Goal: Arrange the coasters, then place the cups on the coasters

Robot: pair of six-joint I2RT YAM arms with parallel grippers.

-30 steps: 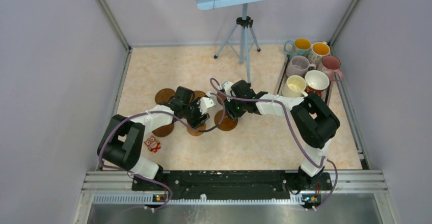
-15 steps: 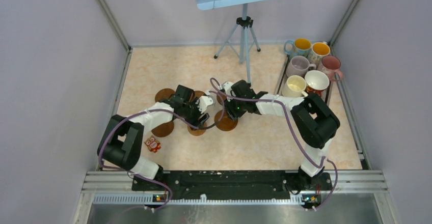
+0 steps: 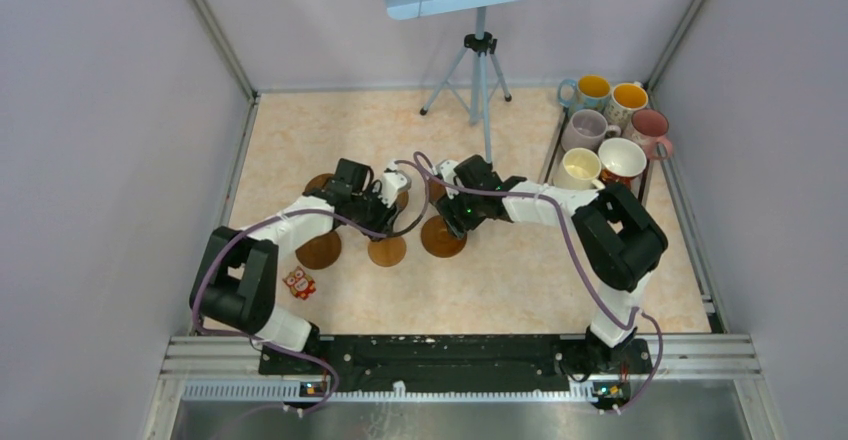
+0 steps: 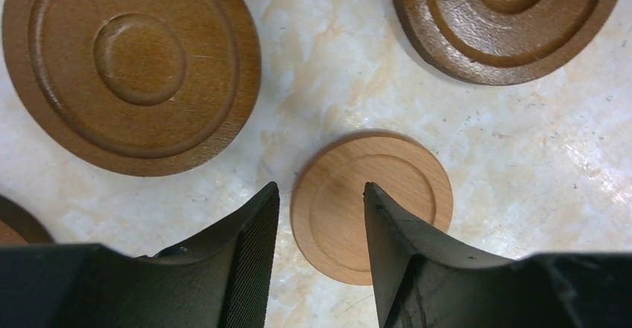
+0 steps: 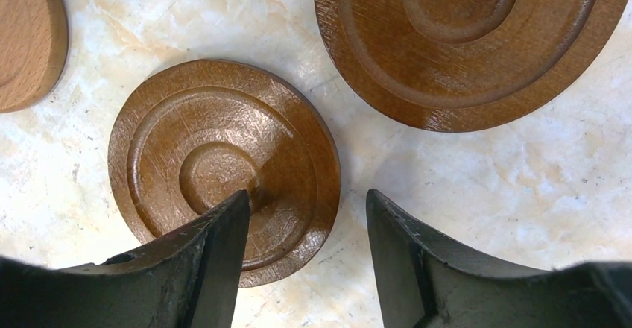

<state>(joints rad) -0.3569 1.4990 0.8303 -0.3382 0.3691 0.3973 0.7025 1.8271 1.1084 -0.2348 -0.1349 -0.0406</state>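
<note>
Left gripper (image 4: 320,194) hangs empty, jaws part-open, right over the small light coaster (image 4: 370,205). The gap looks narrower than the disc, so I reckon it'd skid. Right gripper (image 5: 305,201), open and empty, straddles a dark coaster (image 5: 223,171) edge. Mugs (image 3: 586,130) sit well behind it.

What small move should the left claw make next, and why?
Probably lower the left claw and close it on the small light round wooden coaster. This coaster lies flat on the pale marbled table, right at the gap between the open fingers, apart from the two dark ringed wooden coasters beyond it. The claw holds nothing.
</note>
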